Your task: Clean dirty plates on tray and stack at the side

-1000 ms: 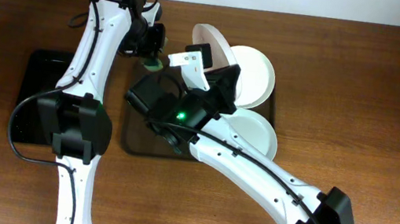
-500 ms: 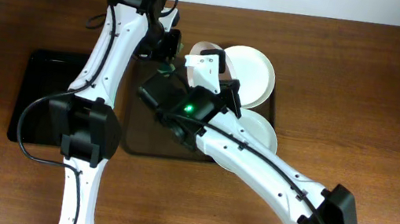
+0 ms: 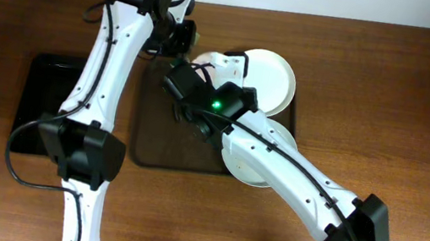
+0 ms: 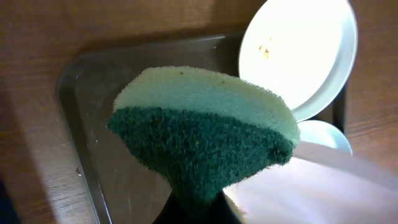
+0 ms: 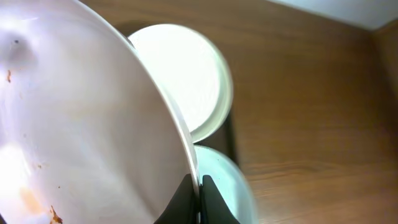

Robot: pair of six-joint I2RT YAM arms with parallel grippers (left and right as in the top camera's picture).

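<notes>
Plainly, the right jaws clamp a smeared plate point(image 5: 81, 124) edgewise.

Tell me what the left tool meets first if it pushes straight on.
Probably the bare tray floor beyond its sponge; the plate held by the right tool lies just beside that line, depth unclear.

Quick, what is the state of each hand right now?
Left hand: closed, holding the sponge.
Right hand: closed, holding a dirty plate by its rim.
</notes>
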